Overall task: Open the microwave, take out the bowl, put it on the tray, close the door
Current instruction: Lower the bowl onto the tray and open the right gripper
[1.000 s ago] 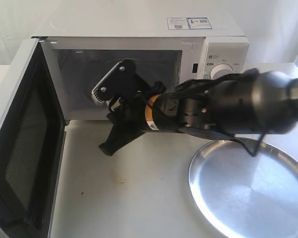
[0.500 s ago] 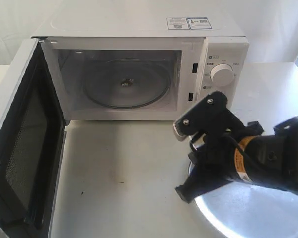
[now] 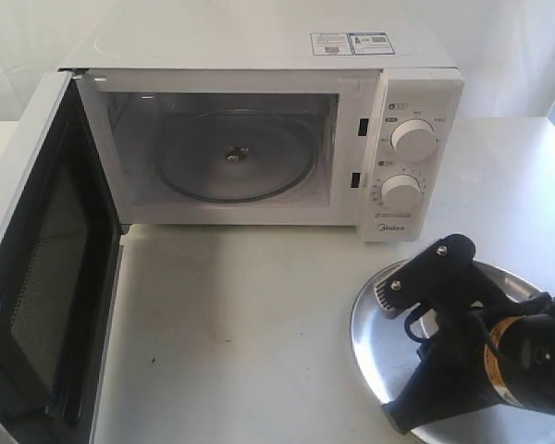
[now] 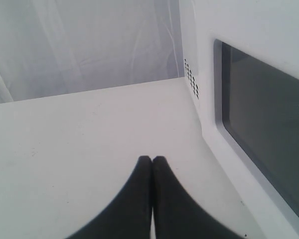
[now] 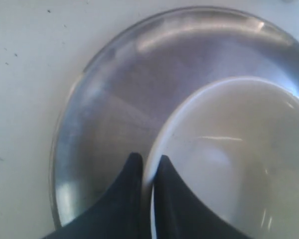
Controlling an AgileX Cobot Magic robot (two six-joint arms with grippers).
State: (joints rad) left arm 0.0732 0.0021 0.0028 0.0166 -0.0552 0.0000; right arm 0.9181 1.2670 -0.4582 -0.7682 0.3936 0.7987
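- Right wrist view: right gripper (image 5: pixel 147 162) pinches the rim of the bowl (image 5: pixel 234 149), one finger outside the wall and the other inside, w/ only the rim's thickness btwn them.
- The cream-white bowl spreads out ahead of the fingertips, over the tray (image 5: pixel 114 99). Can't tell whether its base touches the metal.
- The tray's shiny steel lies under and ahead of the gripper, mostly on the outer finger's side. The white table (image 5: pixel 25 74) shows beyond the tray's rim.
- Left wrist view: left gripper (image 4: pixel 152 160) has its fingers pressed together, well above the table.
- The door (image 4: pixel 261 114) stands just beside this gripper, outer face and dark window turned toward it, not touching. A white curtain (image 4: pixel 89 45) hangs well ahead.
- Exterior view: right arm (image 3: pixel 509 370) lies across the tray and hides the bowl from this angle, so the pinch itself can't be made out here.
- The microwave (image 3: pixel 259 46) stands well apart from the right gripper, farther back on the table. Its door is swung wide open, and the glass turntable (image 3: pixel 236 157) is in plain sight inside.
- Top knob (image 3: pixel 413 139) and lower knob (image 3: pixel 400 192) sit on the microwave's front panel, the part of the oven nearest the right gripper.
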